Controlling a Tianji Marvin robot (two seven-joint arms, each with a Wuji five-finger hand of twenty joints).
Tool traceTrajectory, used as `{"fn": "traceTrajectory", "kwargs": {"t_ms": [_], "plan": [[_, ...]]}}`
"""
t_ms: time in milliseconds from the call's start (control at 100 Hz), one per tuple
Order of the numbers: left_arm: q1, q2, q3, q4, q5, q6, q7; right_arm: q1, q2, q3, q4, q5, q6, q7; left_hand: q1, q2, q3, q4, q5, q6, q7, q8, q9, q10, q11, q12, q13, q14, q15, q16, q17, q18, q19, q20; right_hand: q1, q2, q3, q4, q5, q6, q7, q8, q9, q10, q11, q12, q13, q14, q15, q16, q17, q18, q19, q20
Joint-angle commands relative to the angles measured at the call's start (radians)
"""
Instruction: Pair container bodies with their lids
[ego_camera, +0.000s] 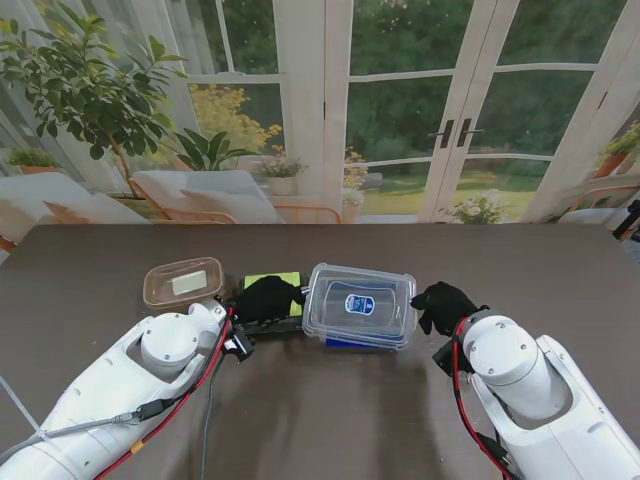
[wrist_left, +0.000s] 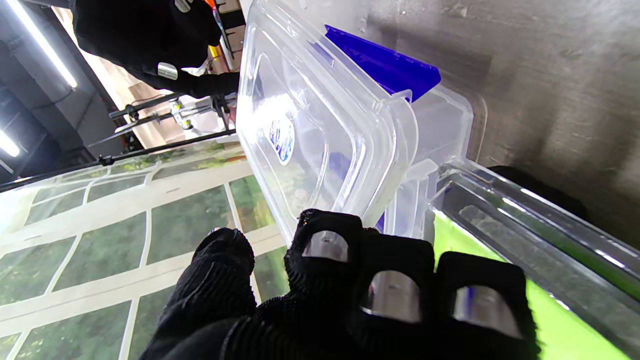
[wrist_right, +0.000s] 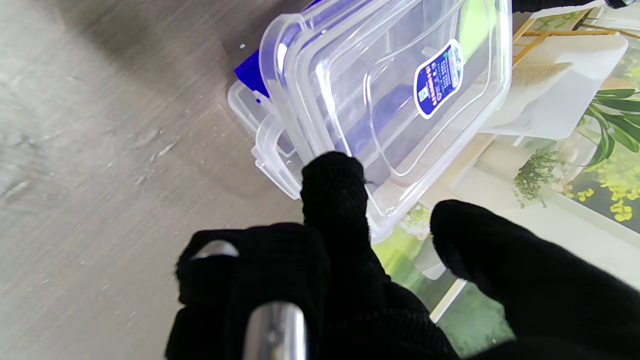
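A clear lid (ego_camera: 361, 303) with a blue oval label is seen lying tilted over a clear box (ego_camera: 350, 338) with blue clips, between the two black-gloved hands. The lid is not seated square: in the right wrist view the lid (wrist_right: 395, 95) overhangs the box (wrist_right: 260, 130), whose rim and a blue clip (wrist_right: 250, 72) show past the lid's edge.

The left hand (ego_camera: 266, 297) is placed at the lid's left edge. In the left wrist view, the fingers (wrist_left: 327, 250) of the left hand (wrist_left: 350, 295) are curled, with one fingertip touching the edge of the lid (wrist_left: 310, 125); whether the lid is pinched cannot be told, since no thumb is seen under it. Under this hand a clear box with a yellow-green inside (ego_camera: 270, 283) is found, just beside the blue-clipped box; its rim (wrist_left: 540, 220) runs along the knuckles.

The right hand (ego_camera: 444, 304) is placed at the lid's right edge. In the right wrist view one finger (wrist_right: 335, 195) of the right hand (wrist_right: 360, 280) is pressed against the lid's corner, the thumb (wrist_right: 480, 245) is held apart beside it, and the other fingers are folded. A firm grip cannot be confirmed.

Farther left of the left hand, a brownish box (ego_camera: 183, 283) with a pale label is set on the dark table (ego_camera: 320, 400), apart from the others.
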Motion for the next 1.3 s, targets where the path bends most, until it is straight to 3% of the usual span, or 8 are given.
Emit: {"fn": "traceTrajectory", "kwargs": {"t_ms": [0,760,1290], "plan": [[-0.018,-0.023,0.008,-0.005,-0.011,0.001,-0.028,0.014,-0.010,-0.011,0.008,0.008,-0.002,0.022,0.008,0.038,-0.019,0.006,0.034,-0.122,-0.027,-0.008,0.012,-0.012,0.038,-0.008,0.030,-0.034,0.067,-0.008,0.051,-0.034,0.279,-0.001,-0.021,0.005,0.004,-0.006,0.043,-0.218,0.017,0.006,0.070,0.090,0.008,0.008,0.013,-0.063,0.052,-0.003,0.587,-0.025,0.238,-0.022],[-0.158,-0.064,0.091,0.177,-0.093,0.001,-0.091,0.180,-0.016,-0.074,0.197,0.034,-0.012,0.043,0.010,0.039,-0.019,0.006,0.030,-0.122,-0.029,-0.009,0.012,-0.007,0.032,-0.009,0.030,-0.027,0.063,-0.008,0.050,-0.027,0.274,-0.003,-0.023,0.010,-0.004,-0.010,0.042,-0.218,0.018,0.006,0.069,0.090,0.005,0.003,0.013,-0.060,0.049,-0.005,0.585,-0.019,0.238,-0.030],[-0.146,-0.052,0.083,0.157,-0.098,0.038,-0.126,0.216,-0.022,-0.107,0.248,0.045,-0.015,0.041,0.011,0.039,-0.019,0.005,0.025,-0.120,-0.031,-0.009,0.011,-0.001,0.022,-0.009,0.030,-0.021,0.056,-0.008,0.050,-0.021,0.270,-0.003,-0.025,0.014,-0.012,-0.012,0.037,-0.217,0.018,0.007,0.067,0.092,0.004,0.002,0.013,-0.058,0.045,-0.008,0.583,-0.014,0.238,-0.042]]}}
